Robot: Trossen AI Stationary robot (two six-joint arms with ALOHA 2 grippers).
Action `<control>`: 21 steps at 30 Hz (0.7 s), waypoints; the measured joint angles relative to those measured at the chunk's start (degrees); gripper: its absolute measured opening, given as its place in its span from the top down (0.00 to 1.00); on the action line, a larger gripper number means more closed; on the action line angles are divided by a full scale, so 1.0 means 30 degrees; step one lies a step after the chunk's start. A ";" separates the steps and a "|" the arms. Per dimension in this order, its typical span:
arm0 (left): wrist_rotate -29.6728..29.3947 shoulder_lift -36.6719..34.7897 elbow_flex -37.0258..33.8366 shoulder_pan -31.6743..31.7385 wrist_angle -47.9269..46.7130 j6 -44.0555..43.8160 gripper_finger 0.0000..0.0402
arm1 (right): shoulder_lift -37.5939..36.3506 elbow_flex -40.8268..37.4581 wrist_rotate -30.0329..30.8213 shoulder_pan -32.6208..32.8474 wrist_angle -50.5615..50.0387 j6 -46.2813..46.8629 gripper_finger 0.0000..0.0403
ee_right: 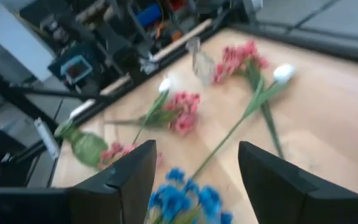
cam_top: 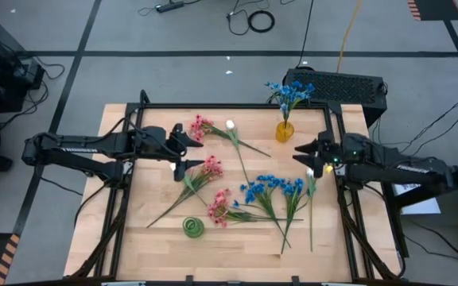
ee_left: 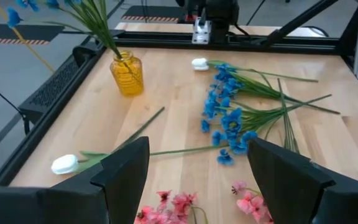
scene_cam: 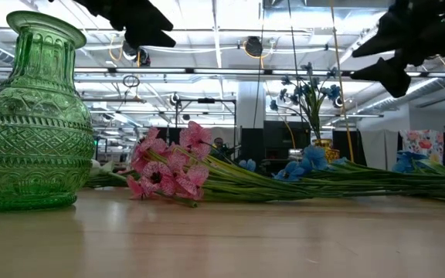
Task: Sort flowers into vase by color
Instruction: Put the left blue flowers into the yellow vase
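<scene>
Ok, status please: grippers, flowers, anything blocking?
Left gripper and right gripper open, empty, above table. Blue flowers in yellow vase; the rest lie loose. Green vase empty. No obstruction.

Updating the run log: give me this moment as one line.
left gripper: open, empty, above pink flowers | right gripper: open, empty | yellow vase: holds blue flowers | green vase: empty

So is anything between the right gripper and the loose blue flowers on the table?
Nothing visible. The right gripper, jaws open, hangs above the table with the blue flowers lying just below and ahead of it. A white-tipped stem lies alongside them, not in the path. The yellow vase stands off to the side.
</scene>
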 joint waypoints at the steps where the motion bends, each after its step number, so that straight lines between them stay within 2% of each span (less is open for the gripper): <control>1: -0.0014 0.0000 0.0000 0.0000 -0.0001 0.0000 0.31 | 0.0107 0.0226 0.0059 0.0371 -0.0456 0.0191 0.47; 9: -0.0019 0.0414 0.0000 0.0000 0.0473 -0.0007 0.31 | 0.2190 0.1301 0.0758 0.3076 -0.1264 0.1330 0.49; 21: -0.0014 0.2516 0.0000 0.0000 0.1359 0.0000 0.31 | 0.9528 0.3849 0.3190 0.6931 -0.3434 0.4668 0.49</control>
